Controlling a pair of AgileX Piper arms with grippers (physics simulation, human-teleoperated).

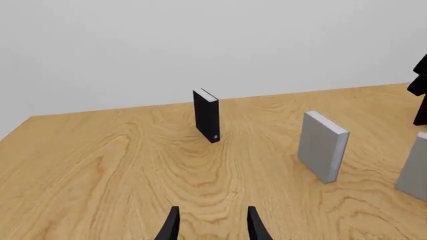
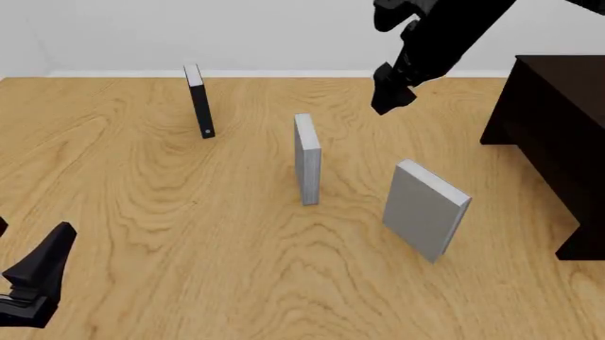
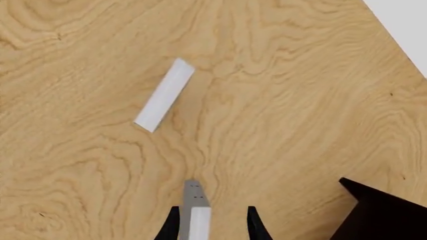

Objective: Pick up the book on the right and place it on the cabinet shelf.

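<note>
The right claw [image 2: 389, 95] hangs high over the wooden worktop [image 2: 142, 212], fingers spread and empty; the left claw [image 1: 210, 225] likewise gapes. The book [image 2: 426, 209], unlabelled, stands near the dark cabinet shelf [image 2: 553, 120]. Plain white wall [image 1: 200, 45].

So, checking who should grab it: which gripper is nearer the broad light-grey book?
Right. The right gripper hovers above and behind the book; the left gripper sits far off at the table's near-left.
</note>
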